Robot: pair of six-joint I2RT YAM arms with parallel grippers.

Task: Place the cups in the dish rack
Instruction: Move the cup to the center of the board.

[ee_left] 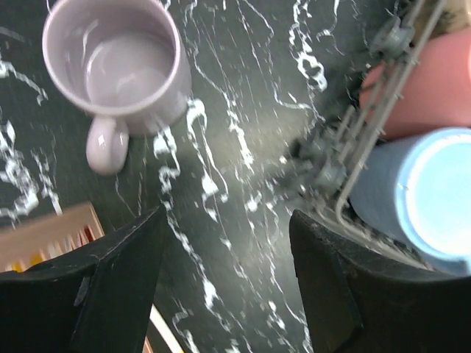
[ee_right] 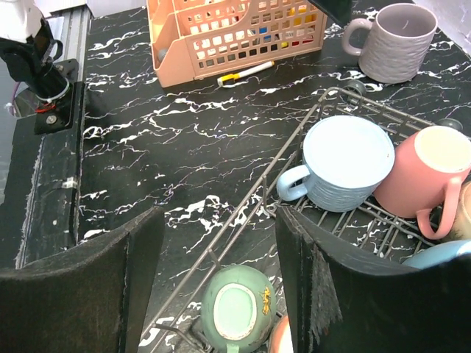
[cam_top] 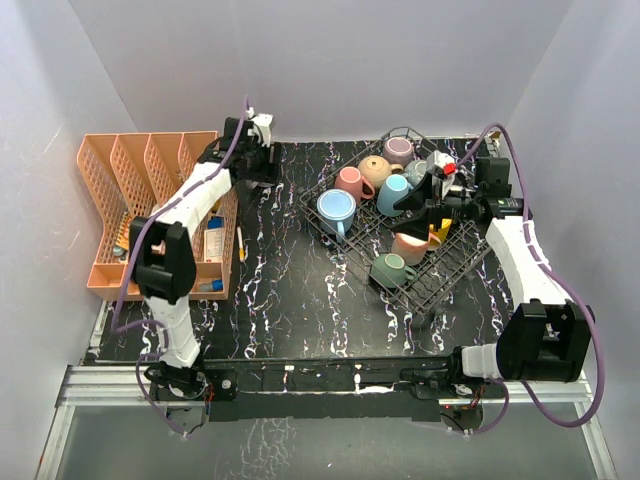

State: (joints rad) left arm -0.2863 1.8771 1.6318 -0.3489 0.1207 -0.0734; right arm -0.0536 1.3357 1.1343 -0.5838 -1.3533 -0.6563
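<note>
Cups were mostly in the dish rack [cam_top: 455, 262]. Blue cup [ee_right: 346, 160] and pink cup [ee_right: 429, 170] sat side by side at the rack's corner nearest the orange organiser [ee_right: 235, 33]. Green cup [ee_right: 234, 309] was at the rack's near-left edge, base facing the right wrist camera.

One pale mauve cup [ee_left: 118, 65] was outside the rack. It stood upright on the table [ee_left: 243, 110], between the rack's far-left corner and the organiser, handle pointing toward the left gripper [ee_left: 227, 215]. It sat just ahead of the left fingertips and off to one side, not between them, no contact.

Left gripper was spread wide with nothing in it, hovering over bare table just beside the rack's corner.

Right gripper [ee_right: 218, 213] was over the rack, also spread wide and holding nothing. Green cup lay below it, roughly in line with the gap between the fingers, apart from both.

Pen [ee_right: 246, 71] lay on the table just beside the organiser, on the side facing the rack.
</note>
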